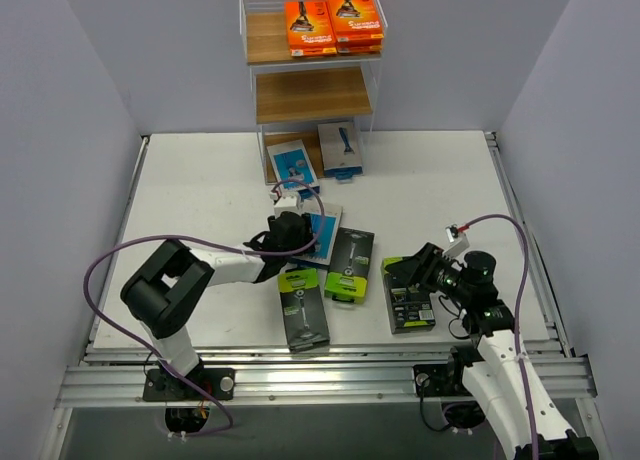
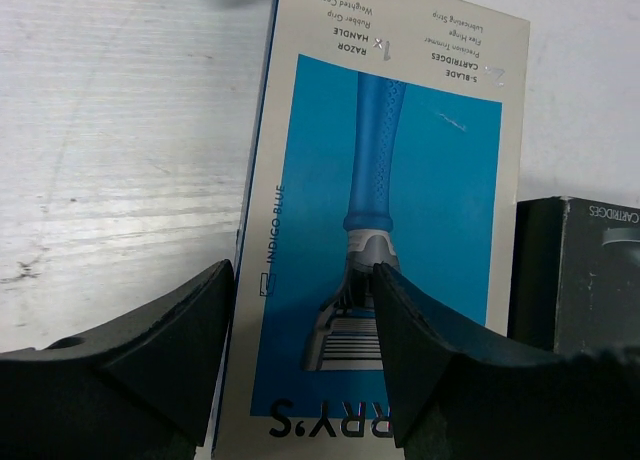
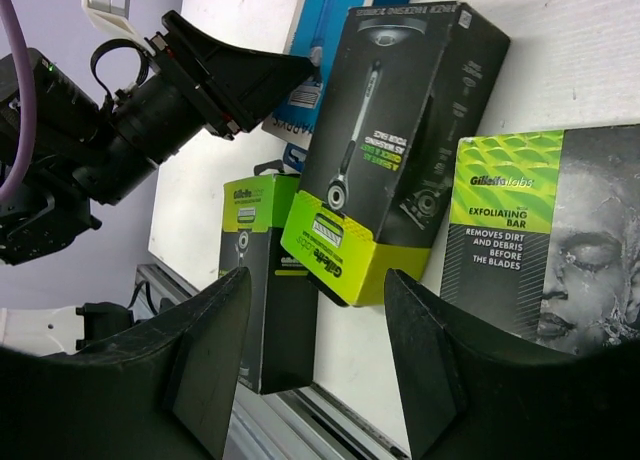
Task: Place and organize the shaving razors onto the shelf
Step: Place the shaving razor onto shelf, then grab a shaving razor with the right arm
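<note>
The shelf (image 1: 313, 95) stands at the back, with orange razor packs (image 1: 332, 25) stacked on its top tier. Two blue-and-white packs (image 1: 292, 163) lie on its lowest board. A third blue-and-white pack (image 2: 385, 210) lies flat mid-table. My left gripper (image 2: 300, 270) hovers open just over it, one finger by the pack's left edge and the other over the printed razor head. Three black-and-lime packs (image 3: 400, 150) lie nearer the front. My right gripper (image 3: 315, 275) stands open beside them with nothing between its fingers.
A black-and-lime pack (image 1: 303, 320) lies close to the table's front rail (image 1: 320, 380). Another (image 1: 410, 298) lies beside the right gripper (image 1: 405, 270). Grey walls close in left, right and behind the shelf.
</note>
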### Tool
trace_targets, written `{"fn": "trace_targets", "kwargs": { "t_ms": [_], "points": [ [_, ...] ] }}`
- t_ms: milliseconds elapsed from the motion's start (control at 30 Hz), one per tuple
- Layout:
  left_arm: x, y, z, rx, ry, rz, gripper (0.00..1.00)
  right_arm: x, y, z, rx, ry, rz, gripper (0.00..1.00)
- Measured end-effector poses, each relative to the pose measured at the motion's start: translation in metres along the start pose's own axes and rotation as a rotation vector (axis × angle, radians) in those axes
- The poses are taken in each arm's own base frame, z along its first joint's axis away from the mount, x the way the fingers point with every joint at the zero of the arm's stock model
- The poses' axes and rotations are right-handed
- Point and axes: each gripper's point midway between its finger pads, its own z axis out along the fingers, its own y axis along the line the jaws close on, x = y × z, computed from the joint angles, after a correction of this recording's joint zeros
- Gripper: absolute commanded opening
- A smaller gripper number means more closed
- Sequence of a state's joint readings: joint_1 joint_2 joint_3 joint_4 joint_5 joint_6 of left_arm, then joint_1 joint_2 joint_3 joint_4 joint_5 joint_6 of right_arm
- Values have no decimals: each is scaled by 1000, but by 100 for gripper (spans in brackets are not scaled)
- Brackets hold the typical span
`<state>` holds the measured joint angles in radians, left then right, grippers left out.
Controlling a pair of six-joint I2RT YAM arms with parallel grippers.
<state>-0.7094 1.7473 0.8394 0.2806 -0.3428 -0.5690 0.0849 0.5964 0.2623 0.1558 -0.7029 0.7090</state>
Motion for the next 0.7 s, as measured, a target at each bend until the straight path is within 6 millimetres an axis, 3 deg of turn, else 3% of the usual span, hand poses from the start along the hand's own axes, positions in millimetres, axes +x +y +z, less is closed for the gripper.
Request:
{"fn": "trace_targets", "kwargs": {
  "t_ms": [133,233,500,600,700],
  "points": [
    [7,-21,-2,25,-5,31,65,1,1,-1,1,-1,3,52],
    [12,-31,-5,42,0,47,71,1,0,-1,2,0,8,52],
    [8,-21,-15,-29,20,87,89,-3,-2,4,13,-5,51,52],
    [-2,-13,-29,-65,25,96,96,-4,-5,8,23,-4,63,52],
    [-30,-9,-51,-75,-6,74,98,-7,-9,13,38,-1,83,52]
  ]
}}
